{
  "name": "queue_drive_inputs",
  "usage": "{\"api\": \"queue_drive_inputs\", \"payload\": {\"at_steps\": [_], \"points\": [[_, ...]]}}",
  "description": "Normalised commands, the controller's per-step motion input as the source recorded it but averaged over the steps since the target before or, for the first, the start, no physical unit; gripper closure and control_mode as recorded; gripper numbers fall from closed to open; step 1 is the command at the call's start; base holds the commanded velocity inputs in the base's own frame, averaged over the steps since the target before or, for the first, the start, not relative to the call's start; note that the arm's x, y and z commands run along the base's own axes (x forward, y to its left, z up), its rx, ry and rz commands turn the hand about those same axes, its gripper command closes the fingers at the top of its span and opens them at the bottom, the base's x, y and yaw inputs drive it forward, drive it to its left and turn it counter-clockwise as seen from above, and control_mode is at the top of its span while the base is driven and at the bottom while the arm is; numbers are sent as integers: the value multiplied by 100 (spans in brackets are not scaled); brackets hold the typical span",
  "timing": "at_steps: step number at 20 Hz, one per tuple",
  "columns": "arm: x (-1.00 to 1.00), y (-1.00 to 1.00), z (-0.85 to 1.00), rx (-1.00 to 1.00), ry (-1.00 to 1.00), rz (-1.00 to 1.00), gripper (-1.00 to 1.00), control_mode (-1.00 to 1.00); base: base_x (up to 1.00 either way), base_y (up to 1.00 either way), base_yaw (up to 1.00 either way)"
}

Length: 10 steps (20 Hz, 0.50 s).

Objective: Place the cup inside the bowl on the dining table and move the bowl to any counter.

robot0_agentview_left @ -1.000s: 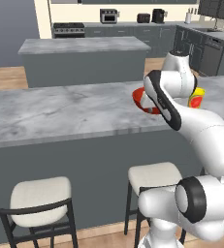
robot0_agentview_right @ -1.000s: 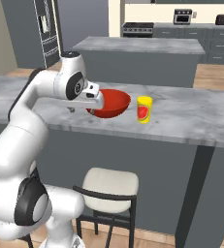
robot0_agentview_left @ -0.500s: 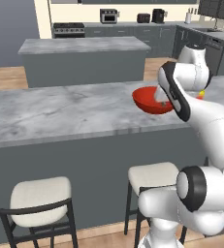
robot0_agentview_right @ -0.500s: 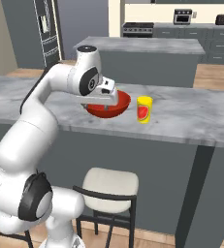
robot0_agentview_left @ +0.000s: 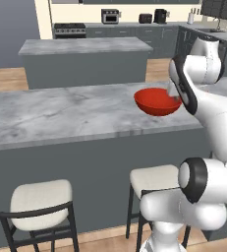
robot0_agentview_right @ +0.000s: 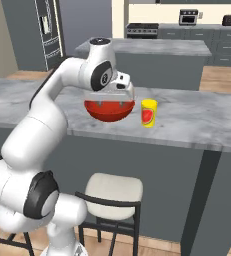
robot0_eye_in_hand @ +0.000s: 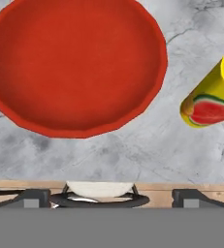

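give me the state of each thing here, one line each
red bowl: empty, upright on the dining table
yellow cup: upright on the table, beside the bowl, apart from it
end effector: open, above the bowl, holding nothing
stools: tucked under the table, unoccupied

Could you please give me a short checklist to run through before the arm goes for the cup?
1. Gripper open: ok, jaws stand wide.
2. Gripper carries nothing: ok.
3. Cup upright on the dining table: ok.
4. Cup apart from the bowl, room for fingers: ok.
5. Bowl empty, ready for the cup: ok.
6. Gripper centred over the cup: not ok, it hangs nearer the bowl.
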Motion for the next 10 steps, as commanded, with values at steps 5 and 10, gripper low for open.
{"api": "queue_drive_inputs", "payload": {"at_steps": [5, 10], "points": [[40, -57, 3, -5, 0, -3, -100, -100, 0, 0, 0], [42, -60, 0, -3, 0, -3, -100, -100, 0, 0, 0]]}}
